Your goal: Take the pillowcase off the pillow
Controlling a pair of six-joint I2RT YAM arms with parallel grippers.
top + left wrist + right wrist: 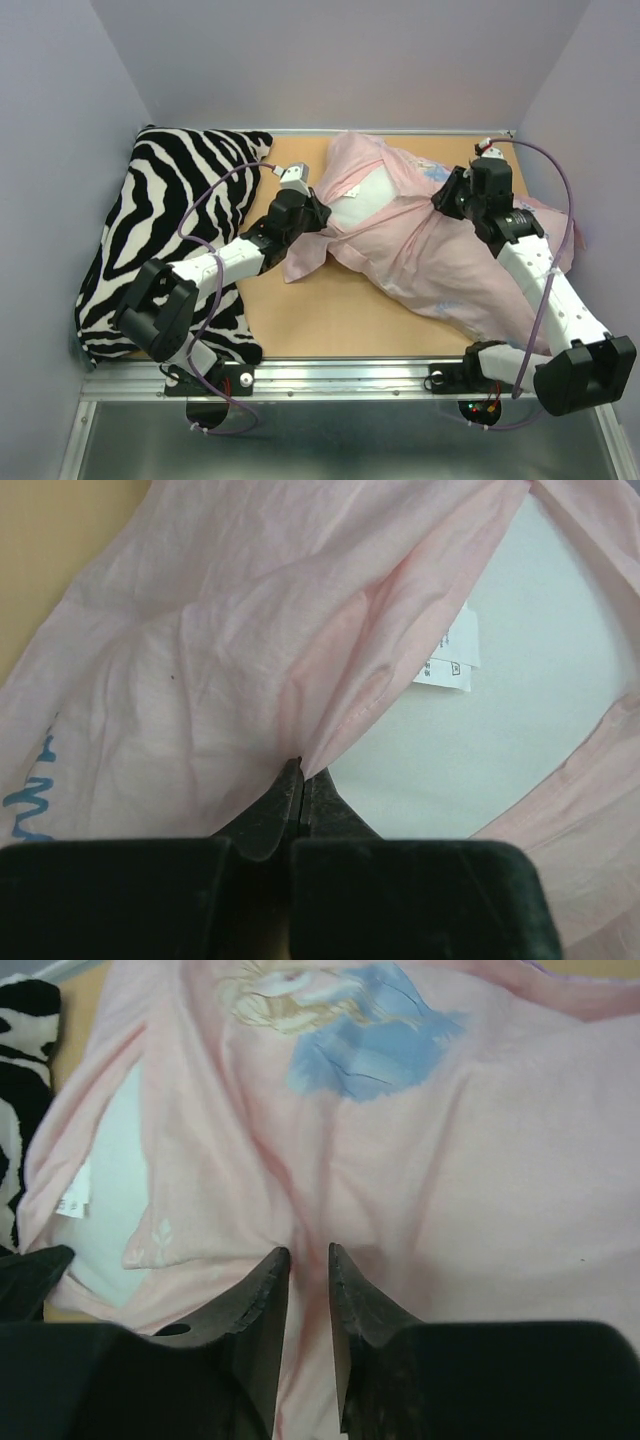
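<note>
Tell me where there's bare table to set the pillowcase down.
Bare table shows at the near edge, between the zebra pillow and the pillowcase; a smaller gap at the far edge between them. The right half is crowded with fabric.

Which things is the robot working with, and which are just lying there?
For the job: pillowcase, white pillow inside it, left end effector pinching its edge, right end effector over the cloth.
Just lying there: zebra pillow.

Tan table (330, 320) w/ zebra pillow (170, 230) at L, pink pillowcase (440, 260) over white pillow (362, 195) ctr-R.
</note>
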